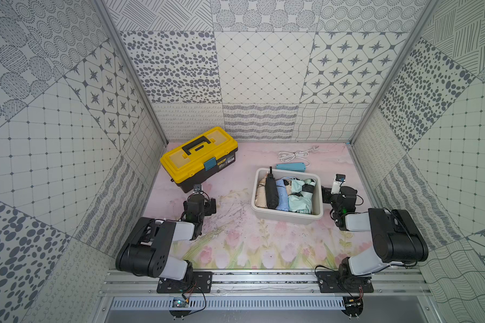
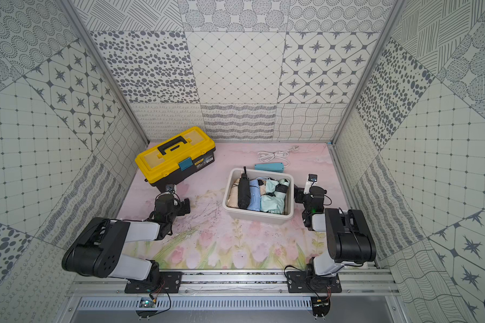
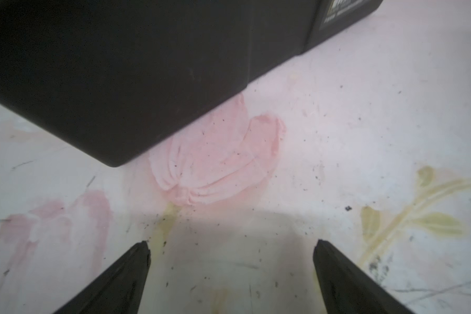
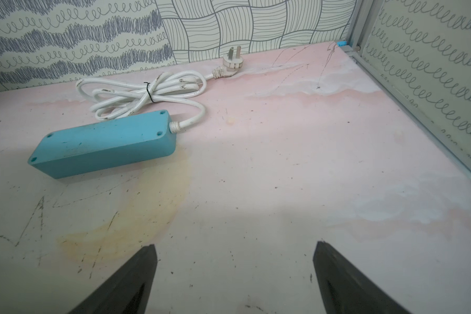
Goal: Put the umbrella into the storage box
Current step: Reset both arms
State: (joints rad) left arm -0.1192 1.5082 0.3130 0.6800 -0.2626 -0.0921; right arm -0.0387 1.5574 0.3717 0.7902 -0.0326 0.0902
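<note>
Right of the storage box [image 1: 287, 216], right claw [image 4: 236, 244] sits wide open, empty; left claw [image 3: 232, 241] likewise. Risk: arm swing clips box, black umbrella [image 1: 271, 193] at far rim spills.

A closed toolbox [image 1: 199, 158], yellow lid over a black base with a black handle, sat on the pink floral tabletop [image 1: 235, 240]. Well apart from it lay a teal power strip [image 4: 104, 144], its white cord [image 4: 136, 92] bundled just behind, the plug [image 4: 232, 63] beside the patterned back wall [image 1: 263, 70].
</note>
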